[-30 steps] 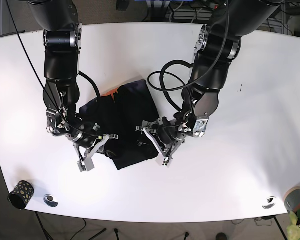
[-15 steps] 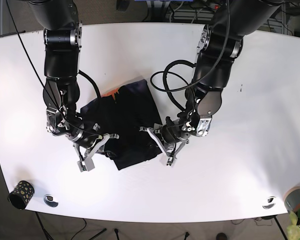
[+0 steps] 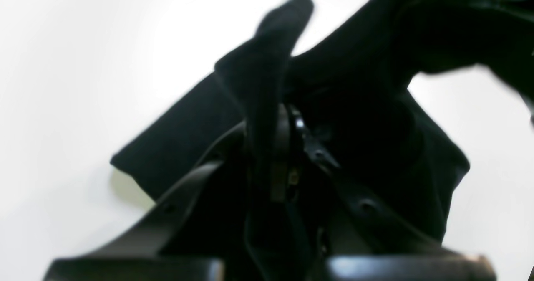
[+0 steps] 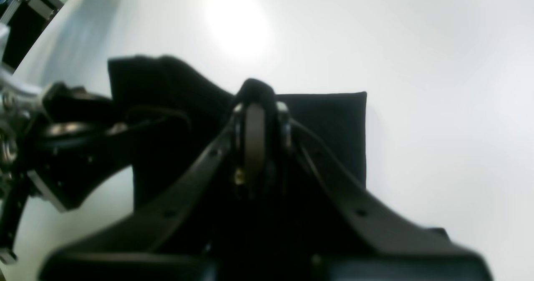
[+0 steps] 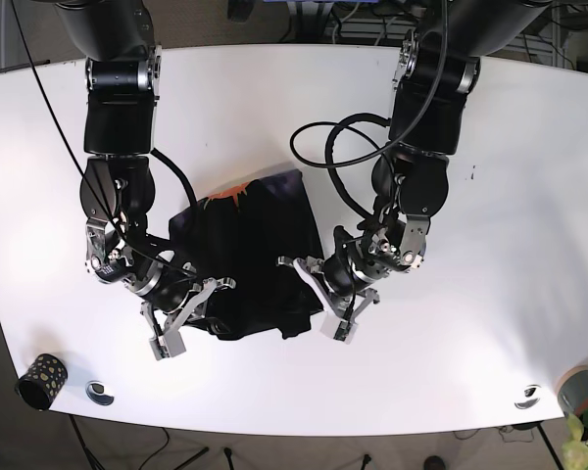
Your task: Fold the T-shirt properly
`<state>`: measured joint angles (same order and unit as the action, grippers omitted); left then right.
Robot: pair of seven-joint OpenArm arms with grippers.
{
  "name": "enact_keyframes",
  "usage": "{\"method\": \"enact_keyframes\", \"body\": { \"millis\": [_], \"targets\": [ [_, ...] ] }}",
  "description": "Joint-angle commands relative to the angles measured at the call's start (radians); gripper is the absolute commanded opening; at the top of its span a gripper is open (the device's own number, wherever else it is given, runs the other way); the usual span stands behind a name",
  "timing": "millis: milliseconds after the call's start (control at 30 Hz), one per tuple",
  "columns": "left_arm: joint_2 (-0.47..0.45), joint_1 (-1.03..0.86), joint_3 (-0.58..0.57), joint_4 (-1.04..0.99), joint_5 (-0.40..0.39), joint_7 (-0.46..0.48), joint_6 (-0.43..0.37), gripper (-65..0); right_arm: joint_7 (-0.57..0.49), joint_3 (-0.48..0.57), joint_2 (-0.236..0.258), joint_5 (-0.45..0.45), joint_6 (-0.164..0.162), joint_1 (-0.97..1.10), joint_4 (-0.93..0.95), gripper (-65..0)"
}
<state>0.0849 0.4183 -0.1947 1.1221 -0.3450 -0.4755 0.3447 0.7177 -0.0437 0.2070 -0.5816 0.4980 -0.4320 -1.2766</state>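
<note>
A white table [image 5: 274, 98] fills the base view, and the dark T-shirt [image 5: 250, 250] lies bunched near its middle, partly folded, with an orange patch showing at its far edge. The two black arms reach down to the shirt's near edge from either side. In the base view the left gripper [image 5: 318, 294] is at the shirt's near corner on the view's right, and the right gripper [image 5: 186, 311] is at the near corner on the view's left. The left wrist view shows the left gripper [image 3: 271, 147] closed on a pinched fold of the T-shirt [image 3: 375, 118], cloth rising up between its fingers. The right wrist view shows the right gripper [image 4: 256, 118] likewise clamped on a ridge of the T-shirt [image 4: 329, 122], which lies flat on the table [image 4: 438, 64] beyond it
</note>
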Motion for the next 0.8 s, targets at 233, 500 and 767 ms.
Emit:
{"method": "enact_keyframes", "body": {
  "millis": [233, 500, 767],
  "targets": [
    [-0.012, 0.069, 0.077, -0.086, -0.013, 0.048, 0.004, -65.0, -0.117, -0.002, -0.030, -0.018, 0.001, -0.106, 0.171, -64.8],
    [-0.012, 0.161, 0.097, -0.319, -0.013, 0.182, 0.006, -65.0, -0.247, 0.000, -0.053, -0.018, 0.003, -0.192, 0.368, -64.2],
    [-0.012, 0.258, 0.096, -0.552, -0.013, 0.332, 0.006, -63.1, -0.398, 0.001, -0.057, 0.076, 0.000, -0.265, 0.565, -47.2]
  ]
}}
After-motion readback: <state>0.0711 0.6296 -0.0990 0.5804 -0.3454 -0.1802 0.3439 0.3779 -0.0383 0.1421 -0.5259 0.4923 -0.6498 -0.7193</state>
